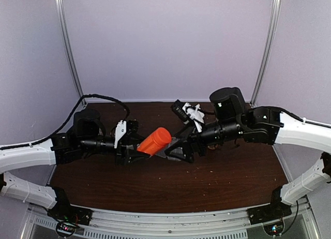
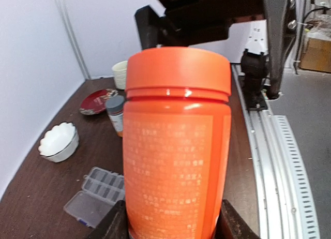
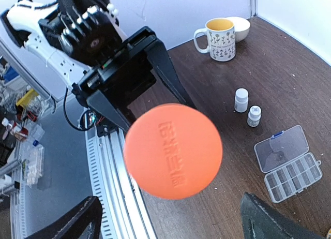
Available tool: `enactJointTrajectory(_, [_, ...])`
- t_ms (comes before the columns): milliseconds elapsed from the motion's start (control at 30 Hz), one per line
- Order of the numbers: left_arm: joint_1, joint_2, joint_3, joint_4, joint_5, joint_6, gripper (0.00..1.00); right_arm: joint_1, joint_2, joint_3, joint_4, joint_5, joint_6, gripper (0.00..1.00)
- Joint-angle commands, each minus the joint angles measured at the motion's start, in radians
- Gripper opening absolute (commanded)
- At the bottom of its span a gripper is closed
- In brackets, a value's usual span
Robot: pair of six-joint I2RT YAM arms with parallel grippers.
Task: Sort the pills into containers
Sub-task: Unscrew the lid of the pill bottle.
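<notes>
Dark wood desk [image 1: 217,182], pale walls all round. Left gripper [image 1: 132,150] is clamped on the lower body of the orange bottle [image 2: 176,146]; the bottle is held up off the desk, tilted, with its cap [image 3: 173,150] facing the right arm. Right gripper [image 3: 176,226] is spread wide, fingers either side of the cap with gaps on both sides, no contact. Clear pill organizer [image 3: 289,164] lies flat on the desk, lid flipped open, near two small white bottles [image 3: 241,100]. Pills: can't make any out in its compartments. Mug [image 3: 220,38] and white bowl [image 3: 239,26] sit touching near the far corner.
</notes>
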Motion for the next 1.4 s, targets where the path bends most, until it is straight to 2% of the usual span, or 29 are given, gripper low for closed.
enactJointTrajectory(0, [-0.007,-0.043,-0.026,0.068,-0.270,0.080,0.39,-0.015,-0.002,0.099,-0.066,0.098,0.197,0.96])
enactJointTrajectory(333, [-0.076,-0.024,0.004,0.063,-0.466,0.213,0.38,-0.032,0.070,0.231,-0.159,0.123,0.468,0.93])
enactJointTrajectory(600, [-0.114,-0.004,0.017,0.085,-0.582,0.273,0.38,-0.032,0.151,0.320,-0.187,0.170,0.674,0.94])
enactJointTrajectory(767, [-0.124,-0.001,0.015,0.099,-0.593,0.288,0.38,-0.032,0.167,0.332,-0.205,0.230,0.723,0.91])
enactJointTrajectory(1067, [-0.132,0.008,0.014,0.119,-0.588,0.298,0.38,-0.032,0.213,0.324,-0.149,0.214,0.767,0.84])
enactJointTrajectory(1167, [-0.135,0.007,0.011,0.124,-0.586,0.301,0.37,-0.034,0.226,0.308,-0.107,0.174,0.773,0.78])
enactJointTrajectory(1267, [-0.137,0.004,0.006,0.123,-0.589,0.301,0.37,-0.034,0.240,0.296,-0.074,0.143,0.782,0.76])
enactJointTrajectory(1367, [-0.139,0.003,0.004,0.123,-0.591,0.302,0.36,-0.035,0.252,0.294,-0.058,0.120,0.781,0.65])
